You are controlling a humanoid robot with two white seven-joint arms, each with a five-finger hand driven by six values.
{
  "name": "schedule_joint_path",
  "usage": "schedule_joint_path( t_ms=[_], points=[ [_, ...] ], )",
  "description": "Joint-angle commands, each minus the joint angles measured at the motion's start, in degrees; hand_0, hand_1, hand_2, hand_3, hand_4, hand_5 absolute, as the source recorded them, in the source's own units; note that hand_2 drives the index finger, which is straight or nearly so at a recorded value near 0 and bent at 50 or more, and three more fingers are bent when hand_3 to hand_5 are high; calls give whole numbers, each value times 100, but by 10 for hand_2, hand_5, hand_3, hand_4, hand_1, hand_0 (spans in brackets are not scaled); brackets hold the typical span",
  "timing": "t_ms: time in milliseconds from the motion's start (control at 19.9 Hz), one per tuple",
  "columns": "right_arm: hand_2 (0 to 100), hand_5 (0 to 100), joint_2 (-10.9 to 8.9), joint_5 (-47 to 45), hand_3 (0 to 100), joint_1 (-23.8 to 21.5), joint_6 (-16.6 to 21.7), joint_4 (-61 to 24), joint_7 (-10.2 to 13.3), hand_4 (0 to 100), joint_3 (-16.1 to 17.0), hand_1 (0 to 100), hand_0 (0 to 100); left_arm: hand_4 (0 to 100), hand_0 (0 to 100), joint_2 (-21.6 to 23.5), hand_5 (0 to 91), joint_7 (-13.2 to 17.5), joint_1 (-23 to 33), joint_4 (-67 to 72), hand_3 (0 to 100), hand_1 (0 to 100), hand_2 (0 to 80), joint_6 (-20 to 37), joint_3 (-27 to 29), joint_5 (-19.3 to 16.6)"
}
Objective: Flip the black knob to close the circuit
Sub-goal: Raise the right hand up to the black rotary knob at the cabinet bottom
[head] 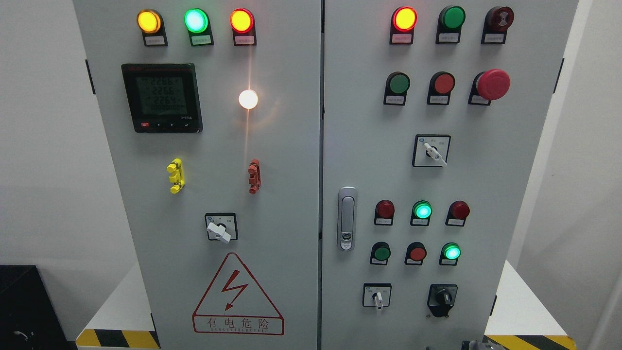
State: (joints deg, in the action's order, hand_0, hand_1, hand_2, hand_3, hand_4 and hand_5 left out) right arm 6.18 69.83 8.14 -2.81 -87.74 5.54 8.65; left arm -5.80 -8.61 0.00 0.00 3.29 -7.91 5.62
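The black knob (442, 297) is a rotary switch on a black plate at the lower right of the grey cabinet's right door (486, 194). Its handle stands roughly upright. A small grey piece (474, 345) pokes in at the bottom edge just below and right of the knob. It may be part of my right hand, and too little of it shows to tell. It is apart from the knob. My left hand is out of view.
White-handled selector switches sit at the knob's left (377, 297), higher on the right door (432, 151) and on the left door (219, 229). A red mushroom stop button (492, 84) sticks out at the upper right. A door latch (346, 218) and several lit lamps share the panel.
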Motion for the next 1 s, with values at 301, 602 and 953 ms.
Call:
schedule_joint_path(
  t_ms=[301, 602, 953],
  points=[
    [863, 1000, -38, 31, 1000, 293, -53, 73, -106, 982, 5, 0, 0, 0, 120, 0, 0, 0, 132, -167, 0, 556, 0, -3, 0, 0],
    [863, 1000, -38, 40, 1000, 337, -53, 38, -123, 982, 14, 0, 0, 0, 120, 0, 0, 0, 132, -167, 0, 556, 0, -3, 0, 0],
    [863, 1000, -38, 31, 1000, 398, -53, 29, -123, 989, 14, 0, 0, 0, 120, 0, 0, 0, 132, -167, 0, 556, 0, -3, 0, 0]
  ],
)
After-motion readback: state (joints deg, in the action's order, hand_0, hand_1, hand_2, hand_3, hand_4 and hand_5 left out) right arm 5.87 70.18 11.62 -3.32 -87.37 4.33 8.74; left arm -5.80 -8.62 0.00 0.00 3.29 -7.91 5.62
